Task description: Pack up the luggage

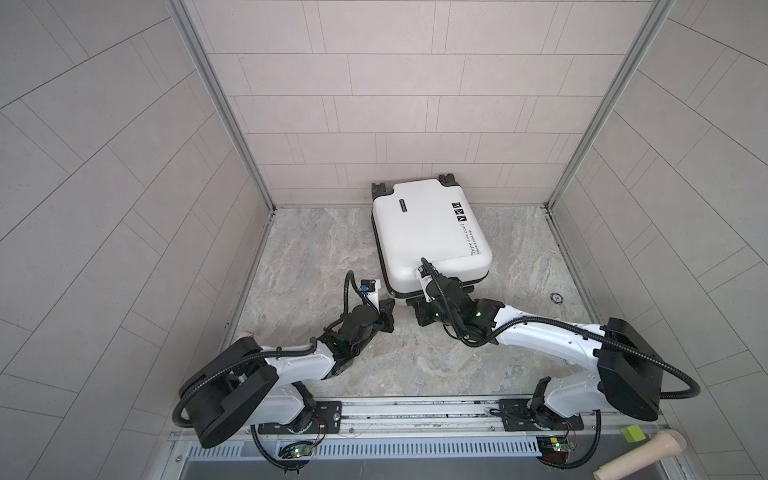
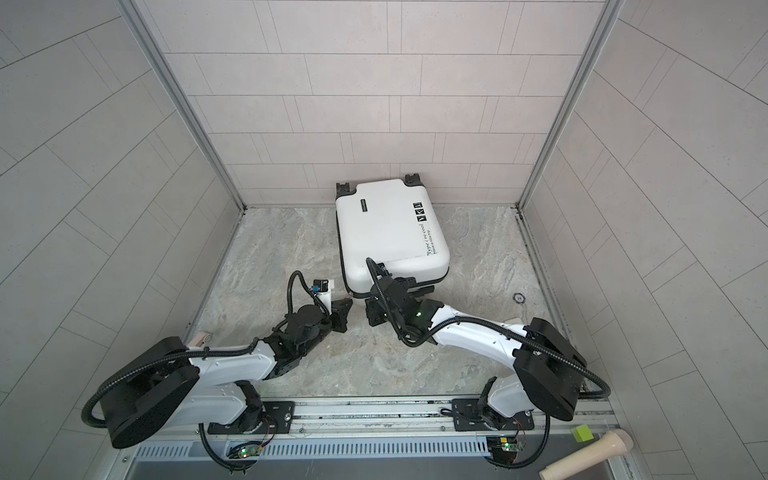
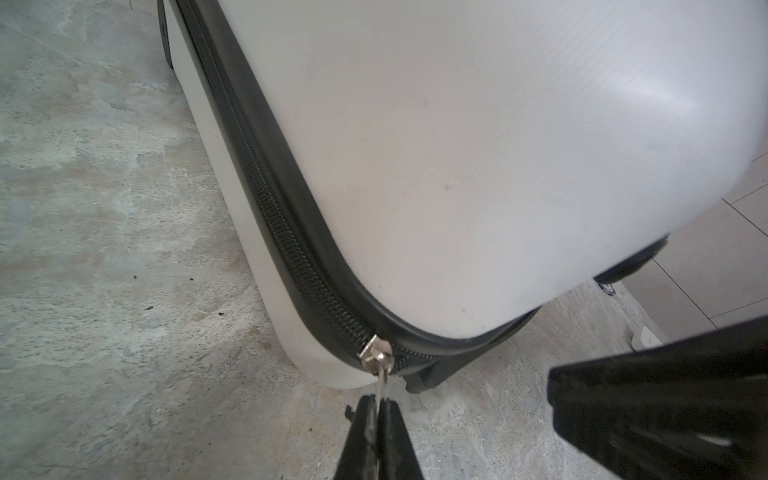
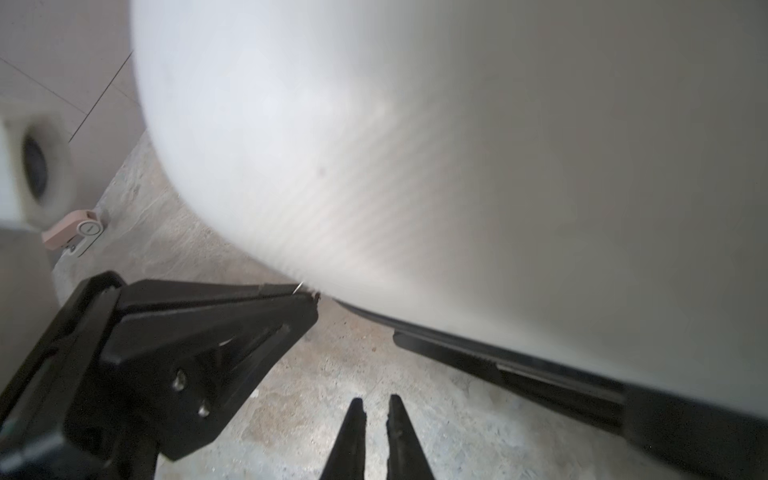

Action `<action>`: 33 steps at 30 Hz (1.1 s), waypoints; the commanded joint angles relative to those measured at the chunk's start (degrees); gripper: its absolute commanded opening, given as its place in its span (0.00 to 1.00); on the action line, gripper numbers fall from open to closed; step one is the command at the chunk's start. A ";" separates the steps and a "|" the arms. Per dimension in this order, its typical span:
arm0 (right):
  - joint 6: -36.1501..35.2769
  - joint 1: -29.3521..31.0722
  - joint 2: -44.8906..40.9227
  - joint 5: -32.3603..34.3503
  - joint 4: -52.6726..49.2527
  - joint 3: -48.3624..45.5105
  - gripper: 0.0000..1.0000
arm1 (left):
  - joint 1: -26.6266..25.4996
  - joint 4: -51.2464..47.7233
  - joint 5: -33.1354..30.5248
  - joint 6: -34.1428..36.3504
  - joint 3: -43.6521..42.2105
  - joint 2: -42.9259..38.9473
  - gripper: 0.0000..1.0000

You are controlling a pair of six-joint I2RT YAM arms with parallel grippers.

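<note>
Watch first the luggage (image 1: 428, 228), lying shut and flat on the desk (image 1: 316, 249) with its wheel end against the back wall (image 1: 415, 104): likely to skid or swing under a sideways tug, with nothing bracing its other end. Mind next the right pincer (image 4: 376, 405), just off that other end, almost pressed together on nothing and close enough to the left pincer (image 3: 378, 405) to knock it. Expect binding along the zipper band (image 3: 270, 199) at the luggage's rounded corner there, right at the slider (image 3: 376, 353). Lastly, beware losing the thin pull tab (image 3: 381, 380), pinched only at its tip by the left pincer, under any jerk.
</note>
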 commanded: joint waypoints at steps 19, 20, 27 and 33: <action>-3.14 -2.65 10.34 11.31 -1.99 13.80 0.08 | 0.30 7.22 8.07 0.08 -2.51 4.97 0.00; -3.07 -2.86 10.18 10.99 -2.22 13.64 0.08 | 0.30 7.16 8.01 0.04 -2.52 5.06 0.00; -2.98 -2.99 5.80 5.94 -4.44 9.87 0.23 | 0.59 2.43 2.52 -0.07 -2.39 3.01 0.17; -1.92 -3.41 -1.83 6.28 -11.84 6.17 0.46 | 0.66 -8.05 -2.03 2.84 -2.52 -3.68 0.51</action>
